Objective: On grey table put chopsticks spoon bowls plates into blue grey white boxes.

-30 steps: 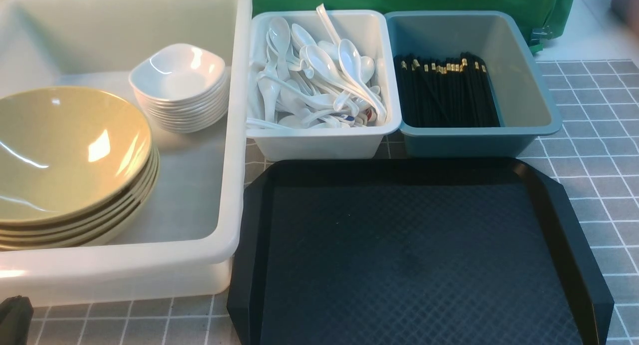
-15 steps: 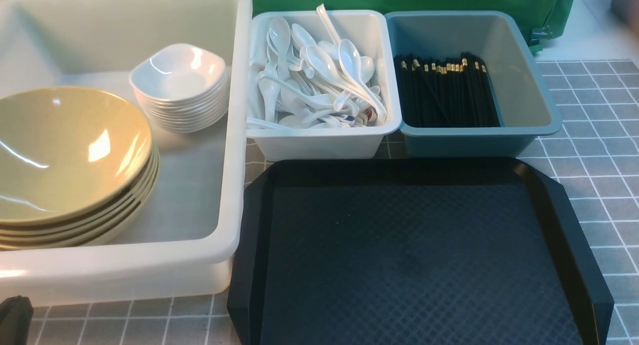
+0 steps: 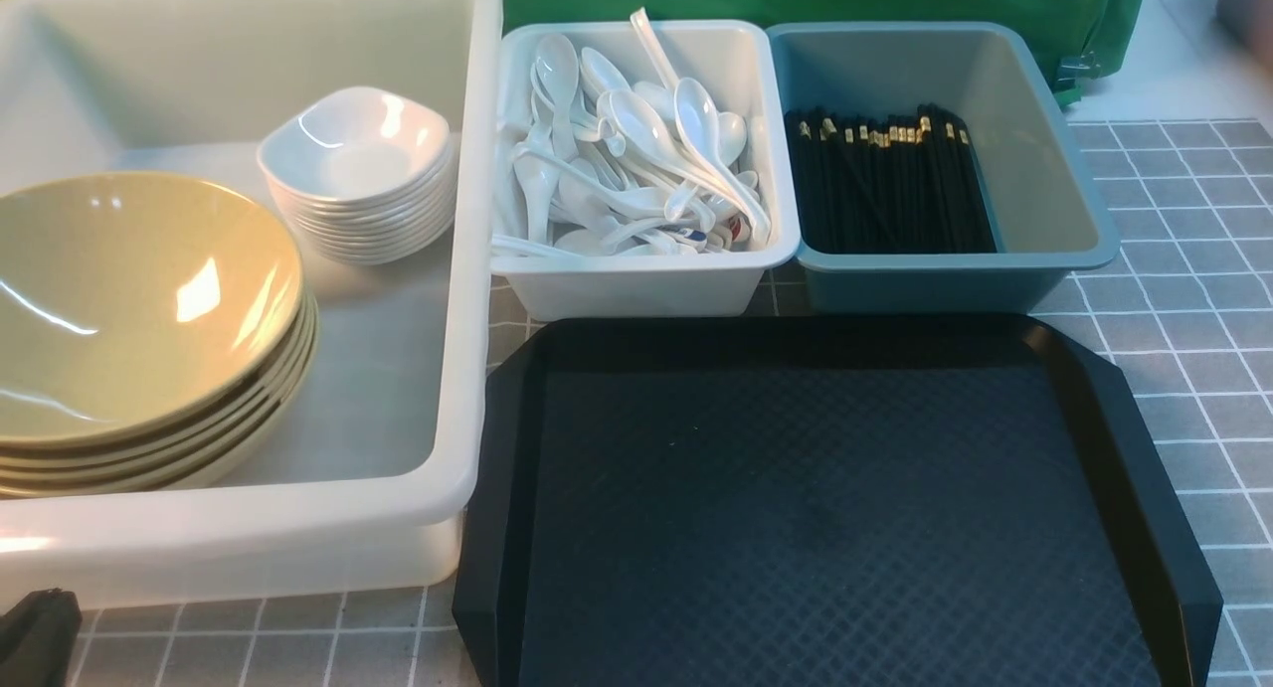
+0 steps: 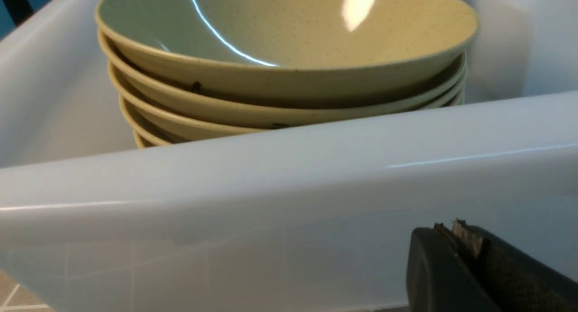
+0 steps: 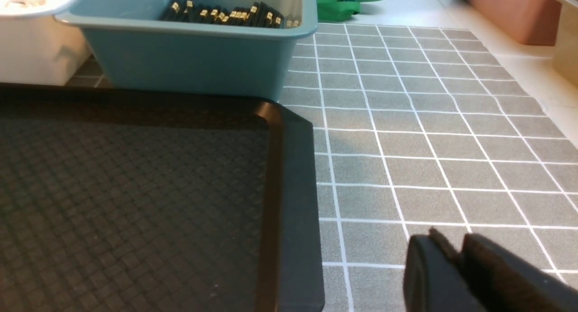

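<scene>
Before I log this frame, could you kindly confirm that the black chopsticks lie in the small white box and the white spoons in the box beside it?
Not quite: the front view shows the chopsticks lying in the blue-grey box, not the white one. The white spoons fill the small white box beside it, as the same view shows.

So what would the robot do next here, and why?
Probably nothing but keep both arms back: the bowls and plates sit in the big white tub, spoons and chopsticks fill their boxes, and the black tray holds nothing.
</scene>
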You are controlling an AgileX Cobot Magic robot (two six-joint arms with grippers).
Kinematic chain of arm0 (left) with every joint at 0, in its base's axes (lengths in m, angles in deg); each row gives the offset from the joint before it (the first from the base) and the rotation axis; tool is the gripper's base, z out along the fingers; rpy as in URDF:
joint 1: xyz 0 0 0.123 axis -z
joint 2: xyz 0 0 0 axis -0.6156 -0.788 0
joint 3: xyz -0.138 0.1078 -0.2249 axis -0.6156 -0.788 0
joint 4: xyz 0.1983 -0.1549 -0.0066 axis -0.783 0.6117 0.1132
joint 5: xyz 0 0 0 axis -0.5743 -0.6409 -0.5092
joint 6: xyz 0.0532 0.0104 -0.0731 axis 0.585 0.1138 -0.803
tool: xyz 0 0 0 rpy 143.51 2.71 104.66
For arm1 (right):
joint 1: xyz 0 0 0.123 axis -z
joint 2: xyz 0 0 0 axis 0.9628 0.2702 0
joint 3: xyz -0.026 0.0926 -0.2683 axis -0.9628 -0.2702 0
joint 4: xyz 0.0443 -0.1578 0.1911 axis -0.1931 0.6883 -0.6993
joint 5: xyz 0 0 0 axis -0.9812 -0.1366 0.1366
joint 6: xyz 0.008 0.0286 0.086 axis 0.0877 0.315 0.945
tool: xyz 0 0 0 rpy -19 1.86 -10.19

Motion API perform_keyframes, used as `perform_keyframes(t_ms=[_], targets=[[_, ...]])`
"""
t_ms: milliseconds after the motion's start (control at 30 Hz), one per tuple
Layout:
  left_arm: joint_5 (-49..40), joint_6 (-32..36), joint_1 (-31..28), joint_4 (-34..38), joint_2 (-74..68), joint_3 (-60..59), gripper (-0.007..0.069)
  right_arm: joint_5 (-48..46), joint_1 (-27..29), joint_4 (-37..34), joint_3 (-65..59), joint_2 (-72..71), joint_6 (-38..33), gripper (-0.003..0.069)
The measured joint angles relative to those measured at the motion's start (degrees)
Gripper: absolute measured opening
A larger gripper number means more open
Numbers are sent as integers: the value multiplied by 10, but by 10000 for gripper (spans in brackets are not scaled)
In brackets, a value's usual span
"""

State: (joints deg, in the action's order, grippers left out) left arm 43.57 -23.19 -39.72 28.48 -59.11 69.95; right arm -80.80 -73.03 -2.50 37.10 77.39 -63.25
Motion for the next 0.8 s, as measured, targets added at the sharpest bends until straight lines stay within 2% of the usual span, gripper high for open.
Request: perform_keyframes(t_ms=[800], targets=[[0,0,1,9,0,0,-8,0,0,0,0,0,0,152]])
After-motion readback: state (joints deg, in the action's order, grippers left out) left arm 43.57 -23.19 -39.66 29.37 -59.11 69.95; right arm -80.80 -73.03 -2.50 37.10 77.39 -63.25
